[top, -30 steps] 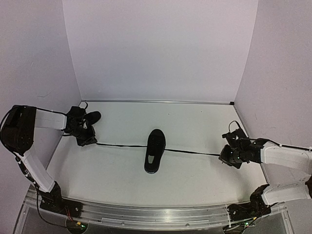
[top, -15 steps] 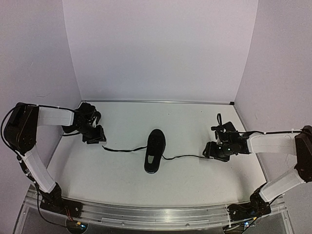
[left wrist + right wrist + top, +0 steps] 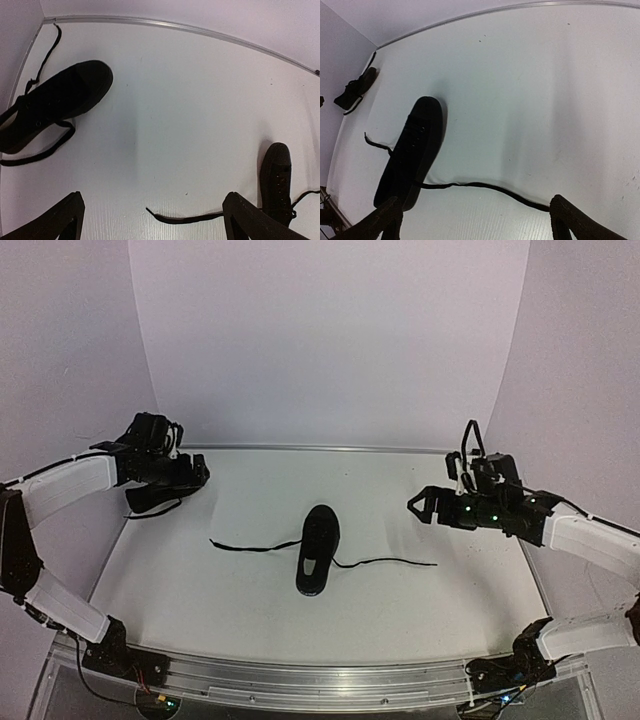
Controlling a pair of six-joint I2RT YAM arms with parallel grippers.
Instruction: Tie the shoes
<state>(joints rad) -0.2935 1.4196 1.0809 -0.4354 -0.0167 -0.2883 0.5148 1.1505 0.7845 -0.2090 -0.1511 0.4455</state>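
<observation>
With left gripper (image 3: 190,473) and right gripper (image 3: 418,506) both gaping wide and empty (laces (image 3: 245,545) lying slack), I'd pinch each lace close to the middle shoe (image 3: 316,548).

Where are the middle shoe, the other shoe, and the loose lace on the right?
middle shoe (image 3: 316,550), top view, its laced middle.
other shoe (image 3: 87,82), left wrist view, its toe.
loose lace (image 3: 400,561), top view, midway along it.
</observation>
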